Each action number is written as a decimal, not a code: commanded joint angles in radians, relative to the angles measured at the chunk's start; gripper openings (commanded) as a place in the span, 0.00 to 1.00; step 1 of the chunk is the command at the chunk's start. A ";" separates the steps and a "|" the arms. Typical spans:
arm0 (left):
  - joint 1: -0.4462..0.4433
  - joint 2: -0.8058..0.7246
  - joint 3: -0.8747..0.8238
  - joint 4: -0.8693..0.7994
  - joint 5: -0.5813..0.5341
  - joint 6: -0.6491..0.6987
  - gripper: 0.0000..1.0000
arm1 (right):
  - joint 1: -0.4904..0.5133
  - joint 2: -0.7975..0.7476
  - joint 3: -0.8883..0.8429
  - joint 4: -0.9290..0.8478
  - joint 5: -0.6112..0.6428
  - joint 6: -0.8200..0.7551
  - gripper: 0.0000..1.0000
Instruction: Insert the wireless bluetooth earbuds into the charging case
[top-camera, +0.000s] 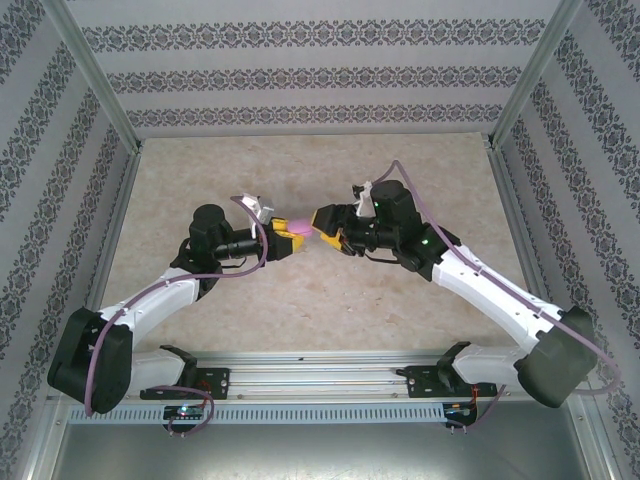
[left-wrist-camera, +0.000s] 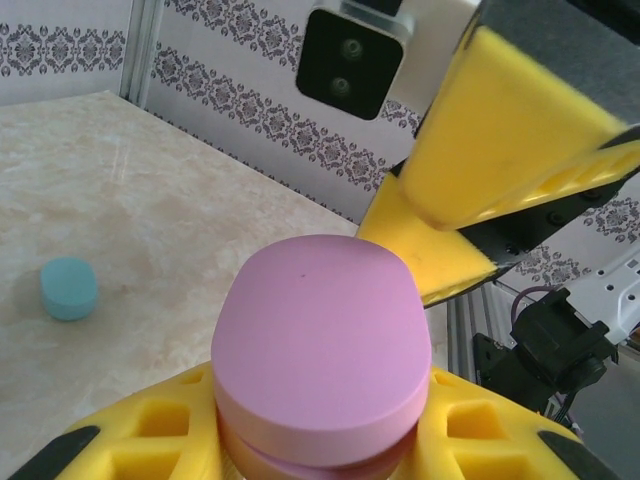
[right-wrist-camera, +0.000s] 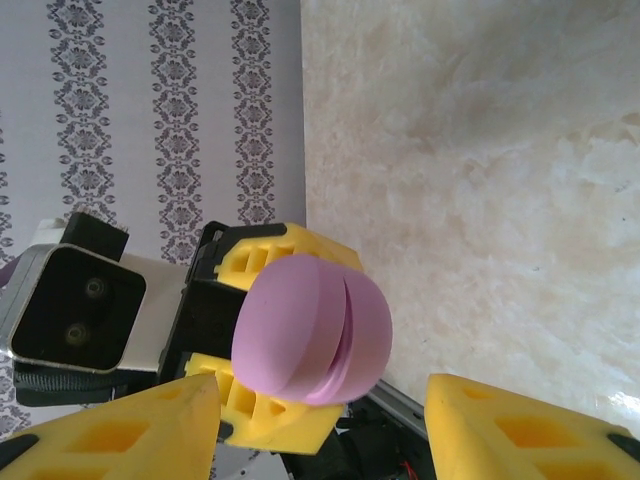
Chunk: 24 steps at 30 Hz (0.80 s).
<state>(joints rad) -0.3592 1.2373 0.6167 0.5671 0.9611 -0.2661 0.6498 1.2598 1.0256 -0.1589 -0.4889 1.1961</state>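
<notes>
Quick count from me: one pink case, one teal case, and two yellow-fingered grippers, the left gripper and the right gripper.

Left arm, right arm: both reach inward, wrists facing, tips nearly meeting. Left gripper: jaws clamped on pink case. Right gripper: jaws spread, not gripping.

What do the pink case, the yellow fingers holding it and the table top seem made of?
Pink charging case: likely plastic, matte and smooth, with a seam between its halves. Yellow fingers: likely plastic, matte, with moulded square hollows. Table top: beige veined marble look; real stone or printed laminate, I cannot tell.
</notes>
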 joint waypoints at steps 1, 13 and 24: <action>-0.009 -0.005 0.037 0.056 0.023 -0.005 0.22 | -0.006 0.028 0.010 0.059 -0.031 0.028 0.57; -0.009 0.012 0.048 0.067 0.009 -0.028 0.22 | 0.012 0.088 -0.016 0.221 -0.096 0.120 0.51; -0.008 0.036 0.065 0.062 0.034 -0.025 0.28 | 0.019 0.141 -0.022 0.342 -0.119 0.197 0.23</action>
<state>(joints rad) -0.3504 1.2636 0.6453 0.5774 0.9463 -0.2951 0.6495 1.3758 1.0061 0.0769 -0.5514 1.3636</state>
